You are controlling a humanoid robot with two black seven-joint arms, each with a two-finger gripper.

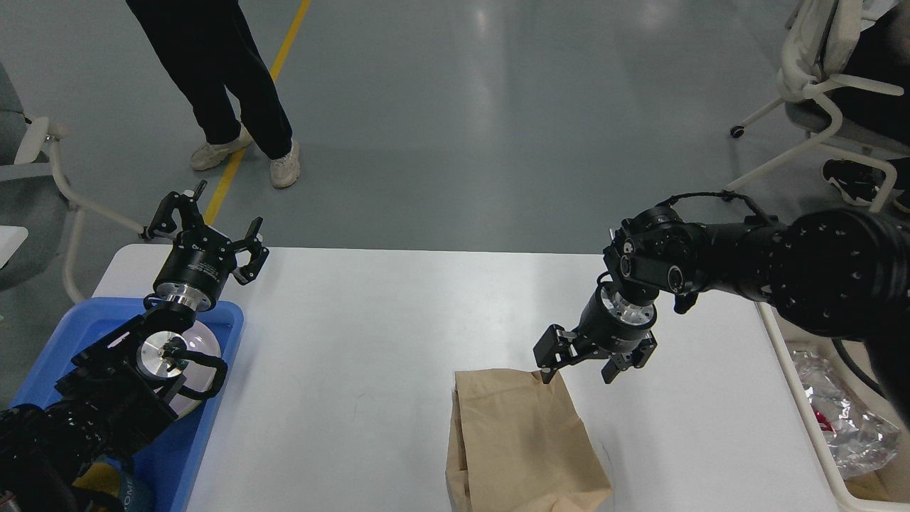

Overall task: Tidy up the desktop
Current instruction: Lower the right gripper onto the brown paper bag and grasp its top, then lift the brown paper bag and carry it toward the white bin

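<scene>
The white desktop point(370, 334) fills the middle of the head view. A brown paper bag point(515, 444) lies flat on it near the front edge. My right gripper point(579, 373) is open, pointing down, just above the bag's far right corner; whether one finger touches the paper I cannot tell. My left gripper point(206, 227) is open and empty, raised over the desktop's far left corner, above the back of the blue tray point(178, 455).
The blue tray at the left holds a white round object point(202, 348) under my left arm. A cream bin point(810, 419) at the right holds crumpled silver foil point(842, 419). A person's legs point(234, 78) stand beyond the table. Chairs stand at far right and far left.
</scene>
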